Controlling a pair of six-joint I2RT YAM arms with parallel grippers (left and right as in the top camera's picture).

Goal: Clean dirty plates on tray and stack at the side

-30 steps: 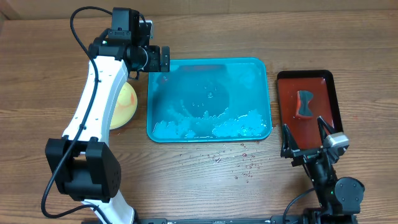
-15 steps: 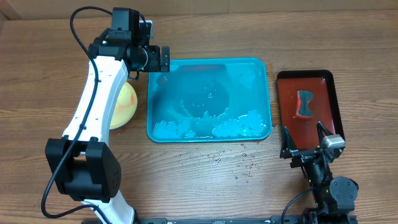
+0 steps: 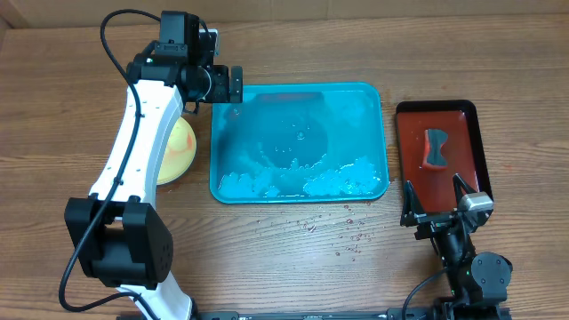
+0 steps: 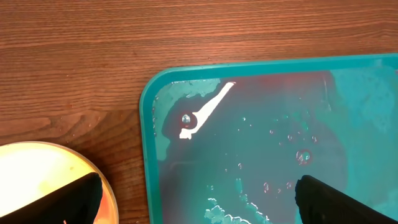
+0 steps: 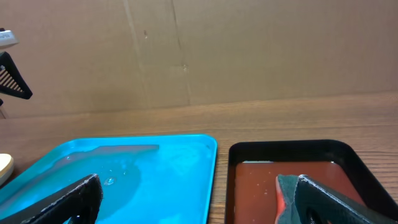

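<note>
The turquoise tray [image 3: 378, 133] lies mid-table, holding reddish-tinted water and white foam [image 3: 342, 182]. A pale yellow-green plate [image 3: 178, 147] with a red smear sits on the wood left of the tray, partly under my left arm. My left gripper [image 3: 229, 84] hovers open over the tray's far left corner [image 4: 149, 99]; one finger [image 4: 74, 199] is above the yellow plate [image 4: 37, 174]. At the front end of the dark red tray, my right gripper [image 3: 433, 182] is open and holds nothing.
A dark red tray [image 3: 467, 116] with reddish liquid stands right of the turquoise tray and holds a grey-and-red sponge [image 3: 436, 148]. Water drops [image 3: 342, 236] dot the wood in front of the turquoise tray. A cardboard wall [image 5: 199, 50] closes the far side.
My right arm sank a little a second ago and has since held still. The left arm has not moved.
</note>
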